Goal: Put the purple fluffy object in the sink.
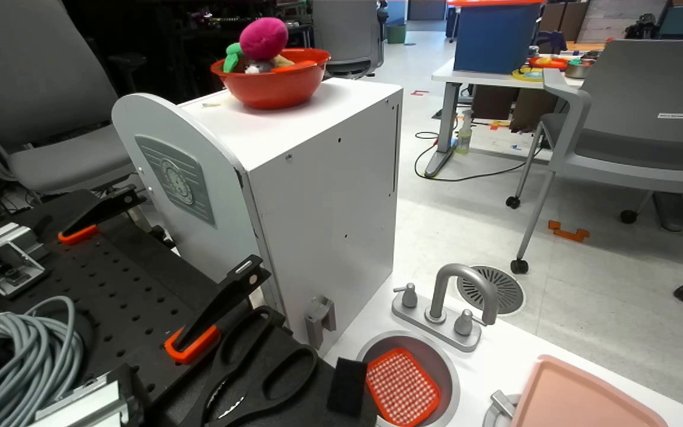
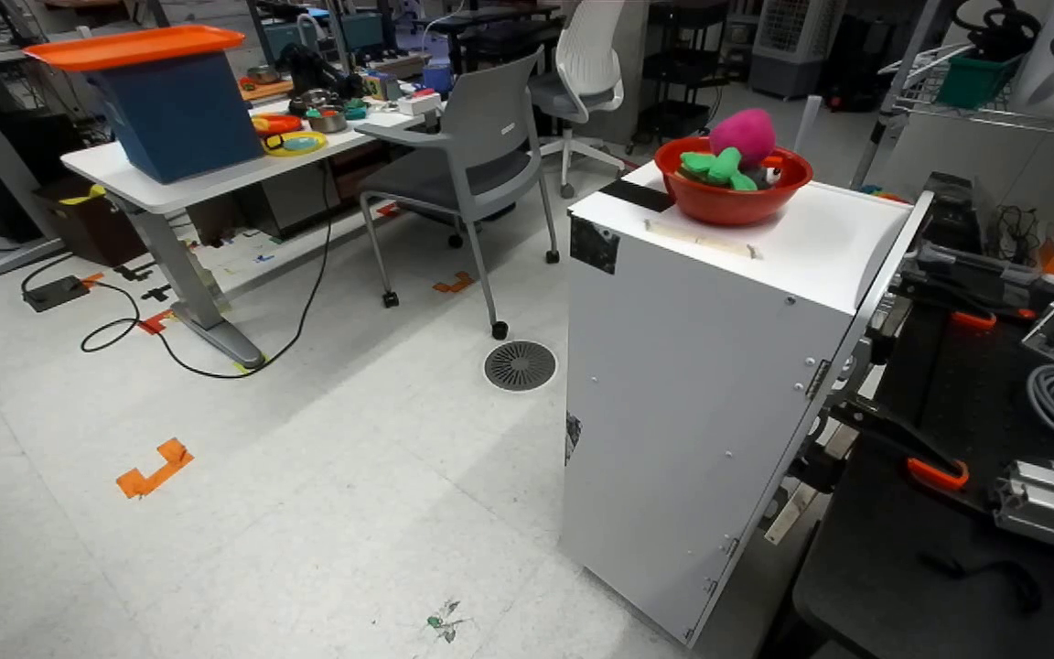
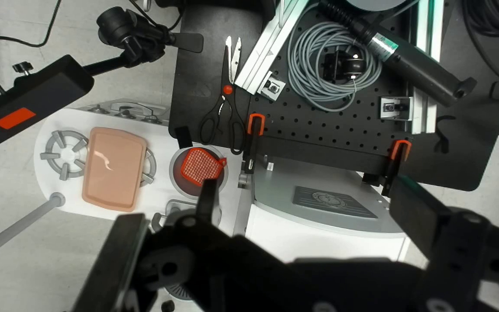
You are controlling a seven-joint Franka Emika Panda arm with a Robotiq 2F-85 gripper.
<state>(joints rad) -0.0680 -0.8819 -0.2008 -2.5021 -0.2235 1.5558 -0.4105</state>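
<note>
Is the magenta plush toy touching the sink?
Apart: an exterior view shows the magenta plush toy up in the red bowl on the white cabinet, with a clear gap down to the sink.

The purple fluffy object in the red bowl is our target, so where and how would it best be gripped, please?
I'd probably grip the purple fluffy object across its rounded sides, coming down from above: its bulge rises above the rim of the red bowl, and its top is uncovered.
</note>
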